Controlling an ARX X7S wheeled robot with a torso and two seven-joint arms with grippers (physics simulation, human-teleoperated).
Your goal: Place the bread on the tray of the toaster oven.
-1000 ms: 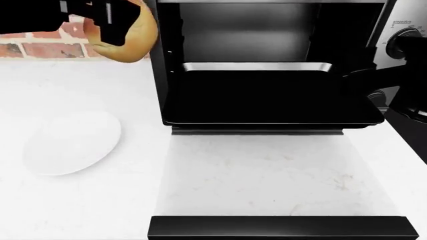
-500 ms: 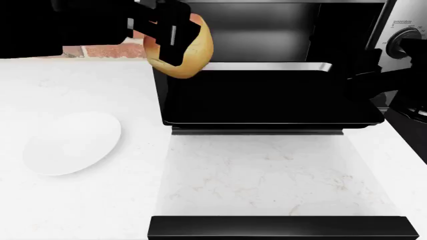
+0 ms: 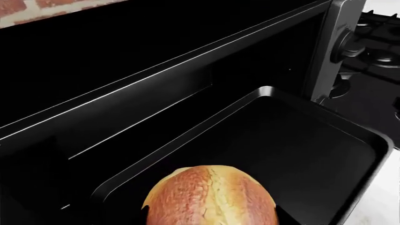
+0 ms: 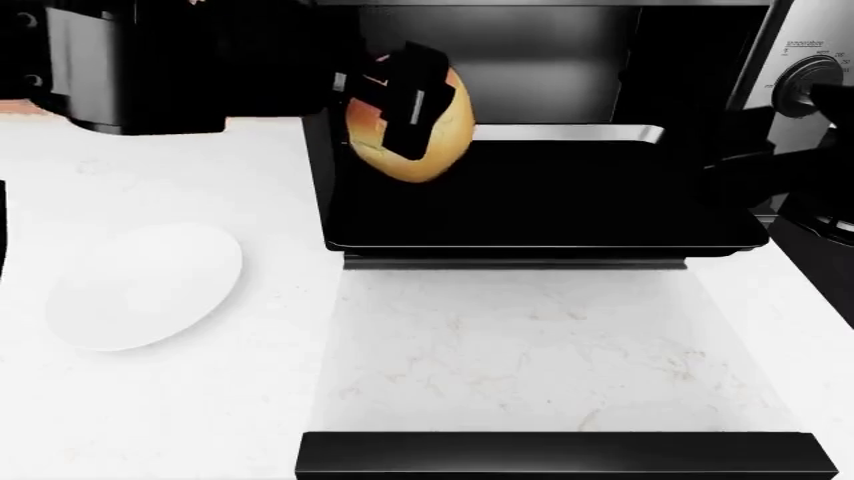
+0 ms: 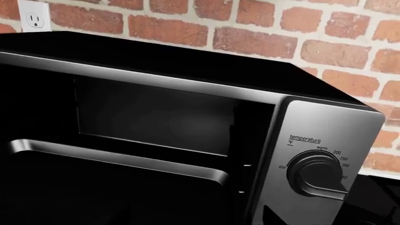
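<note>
My left gripper (image 4: 400, 118) is shut on the bread (image 4: 449, 140), a golden-brown roll. It holds the roll in the air over the left back part of the black tray (image 4: 561, 195). The tray is pulled out of the open toaster oven (image 4: 794, 55). In the left wrist view the bread (image 3: 212, 197) hangs above the tray (image 3: 306, 154). My right gripper (image 4: 727, 160) is a dark shape at the tray's right edge, and its jaws are lost in the black. The right wrist view shows the tray's silvery back edge (image 5: 125, 161).
A round white plate (image 4: 144, 285) lies on the counter to the left. The oven door (image 4: 534, 350) lies open and flat in front, with its black handle bar (image 4: 561, 455) nearest me. A temperature knob (image 5: 319, 176) sits on the silver panel. A gas hob (image 3: 381, 51) is beyond the oven.
My left gripper has carried the bread to the right and a little down, from beside the oven's left wall to over the tray. The right arm has barely moved.
</note>
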